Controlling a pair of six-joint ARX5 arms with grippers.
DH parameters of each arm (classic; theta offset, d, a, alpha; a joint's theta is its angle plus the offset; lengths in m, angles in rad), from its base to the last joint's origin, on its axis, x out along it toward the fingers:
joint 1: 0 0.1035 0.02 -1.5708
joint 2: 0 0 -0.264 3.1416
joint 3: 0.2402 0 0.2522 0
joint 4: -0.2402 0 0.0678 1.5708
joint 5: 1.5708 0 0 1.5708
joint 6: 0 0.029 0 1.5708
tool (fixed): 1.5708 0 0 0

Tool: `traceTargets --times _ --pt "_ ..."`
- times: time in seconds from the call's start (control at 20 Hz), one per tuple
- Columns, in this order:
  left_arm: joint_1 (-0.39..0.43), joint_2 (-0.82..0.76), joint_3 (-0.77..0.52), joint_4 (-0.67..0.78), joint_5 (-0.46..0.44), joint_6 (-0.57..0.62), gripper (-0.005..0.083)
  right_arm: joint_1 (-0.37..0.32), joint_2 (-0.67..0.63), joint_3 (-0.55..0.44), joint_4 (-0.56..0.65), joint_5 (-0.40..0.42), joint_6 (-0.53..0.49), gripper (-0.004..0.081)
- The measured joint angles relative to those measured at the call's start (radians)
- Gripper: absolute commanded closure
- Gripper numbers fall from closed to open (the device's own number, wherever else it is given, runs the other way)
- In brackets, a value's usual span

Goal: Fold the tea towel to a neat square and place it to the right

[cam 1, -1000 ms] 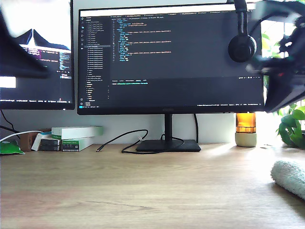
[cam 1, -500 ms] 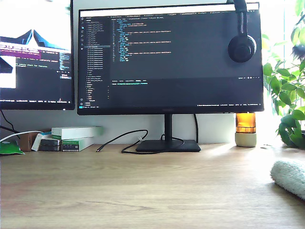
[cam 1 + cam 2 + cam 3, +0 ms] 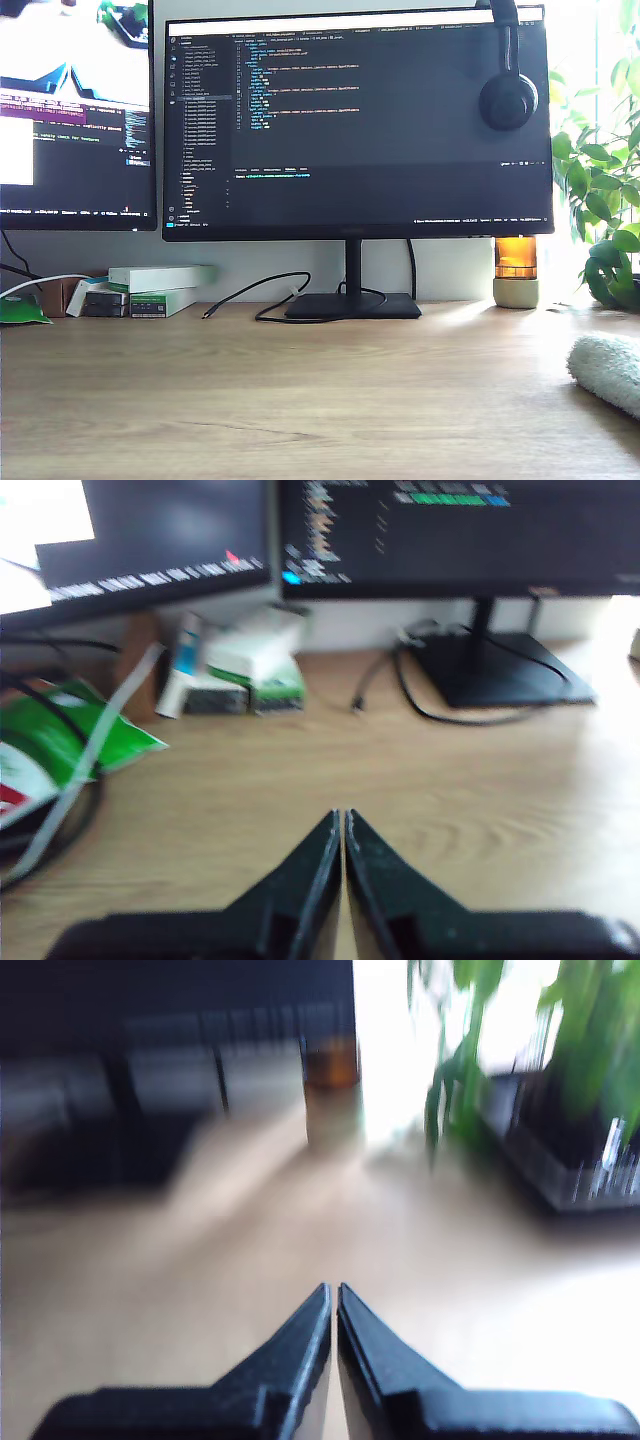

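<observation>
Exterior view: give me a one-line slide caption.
Folded tea towel resting at the exterior view's right edge of the wooden desk, no arms in frame, monitors behind.

fluffy cloth tea towel (image 3: 610,372), matt wood desk (image 3: 300,400).

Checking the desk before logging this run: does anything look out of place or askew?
Nothing looks spilled or damaged. The tea towel lies folded at the exterior view's right edge, partly out of frame. My first gripper and my second gripper are shut, holding nothing.
</observation>
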Motion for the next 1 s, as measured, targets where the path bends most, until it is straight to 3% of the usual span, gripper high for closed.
traceTargets --times 0.2,0.45,0.75,1.0 --pt "0.006 -0.107 -0.051 0.006 -0.002 0.0 0.0797 0.0 -0.112 -0.103 0.066 -0.001 -0.013 0.078" --pt "0.006 -0.296 -0.15 -0.061 -0.002 0.0 0.0797 0.0 -0.219 -0.166 0.042 -0.092 -0.032 0.078" --pt "0.006 -0.434 -0.153 -0.224 -0.002 0.0 0.0797 0.008 -0.279 -0.21 -0.101 -0.121 -0.058 0.078" --pt "0.006 -0.45 -0.153 -0.398 -0.002 -0.004 0.0797 0.008 -0.283 -0.21 -0.317 -0.121 -0.057 0.078"
